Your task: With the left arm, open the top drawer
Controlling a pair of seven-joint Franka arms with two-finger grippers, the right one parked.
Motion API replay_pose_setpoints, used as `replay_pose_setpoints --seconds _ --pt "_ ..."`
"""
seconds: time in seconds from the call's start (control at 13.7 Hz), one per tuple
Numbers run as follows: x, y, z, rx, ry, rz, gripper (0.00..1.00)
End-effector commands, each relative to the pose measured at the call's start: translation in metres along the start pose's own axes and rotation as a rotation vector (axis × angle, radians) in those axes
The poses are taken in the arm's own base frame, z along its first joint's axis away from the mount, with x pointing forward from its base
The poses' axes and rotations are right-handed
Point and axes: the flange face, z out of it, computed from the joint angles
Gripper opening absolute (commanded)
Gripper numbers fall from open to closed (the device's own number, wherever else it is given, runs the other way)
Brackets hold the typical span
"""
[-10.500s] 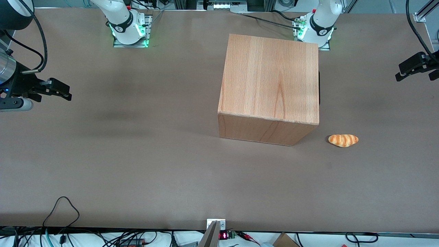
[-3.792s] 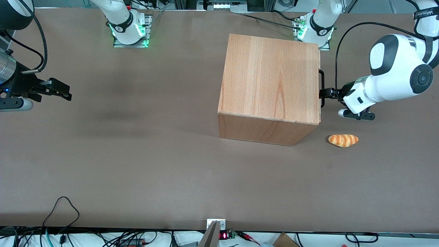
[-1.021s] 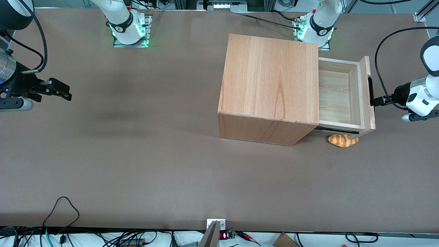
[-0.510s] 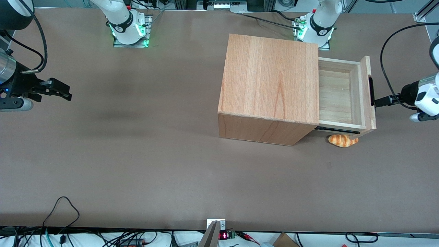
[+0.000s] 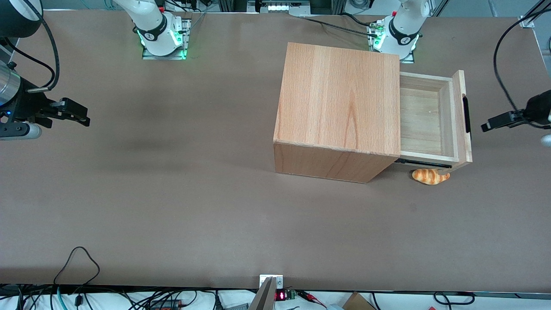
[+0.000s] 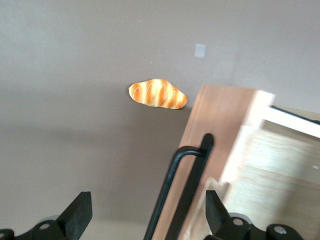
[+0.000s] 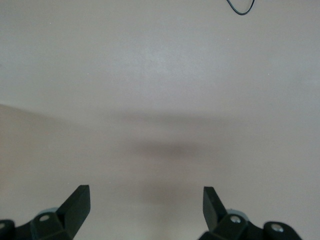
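Observation:
The top drawer point(image 5: 426, 120) stands pulled well out of the wooden cabinet point(image 5: 340, 99), its pale inside bare. Its front panel carries a black handle point(image 5: 466, 114). My left arm's gripper point(image 5: 488, 126) hovers in front of that panel, a short gap away from the handle and touching nothing. In the left wrist view the gripper point(image 6: 147, 210) is open, its two black fingers point(image 6: 80, 212) spread wide. Ahead of it there are the handle point(image 6: 187, 185) and the drawer point(image 6: 280, 165).
A small orange bread roll point(image 5: 430, 176) lies on the brown table just under the drawer's nearer front corner; the bread roll point(image 6: 157, 94) also shows in the left wrist view. A black cable point(image 5: 501, 60) loops above the table at the working arm's end.
The gripper has let go of the handle and drawn back toward the working arm's end of the table. The drawer, shut a few seconds ago, stays pulled out.

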Motion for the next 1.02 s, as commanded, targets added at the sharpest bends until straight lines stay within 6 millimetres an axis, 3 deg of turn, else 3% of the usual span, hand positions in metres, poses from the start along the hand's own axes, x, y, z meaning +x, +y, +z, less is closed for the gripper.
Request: replay_pose_setpoints --seconds 0.0,0.51,0.95 --pt "-0.001 0.019 -0.034 0.022 0.007 0.036 1.00" --pt "-0.016 0.051 -0.064 0.039 0.028 0.101 1.00" --pt "-0.042 0.101 -0.085 0.052 0.045 0.185 1.00"
